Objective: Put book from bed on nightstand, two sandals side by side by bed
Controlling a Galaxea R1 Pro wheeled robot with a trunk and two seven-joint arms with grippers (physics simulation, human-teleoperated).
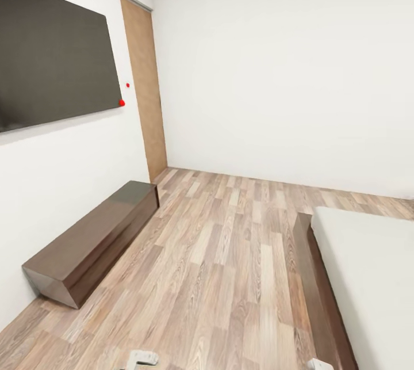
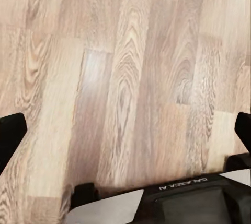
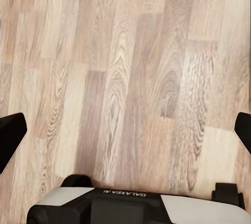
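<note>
The bed's corner (image 1: pixel 368 283) fills the lower right of the head view: a pale mattress on a dark brown frame (image 1: pixel 315 278). The book, the sandals and the nightstand are out of view. My left gripper (image 2: pixel 126 132) hangs over bare wood-plank floor, its black fingertips (image 2: pixel 10 136) far apart at the picture's edges, open and empty. In its own wrist view my right gripper (image 3: pixel 125 132) is the same: open, nothing between the fingers (image 3: pixel 10 135), floor beneath. Pale tips of both arms (image 1: pixel 141 357) peek in at the head view's bottom edge.
A long low dark TV cabinet (image 1: pixel 95 240) stands along the left wall under a wall-mounted dark screen (image 1: pixel 54 56). A wooden door (image 1: pixel 145 88) is in the far left corner. Plank floor (image 1: pixel 230 255) runs between cabinet and bed. My own gripper housings show at the bottom of the wrist views.
</note>
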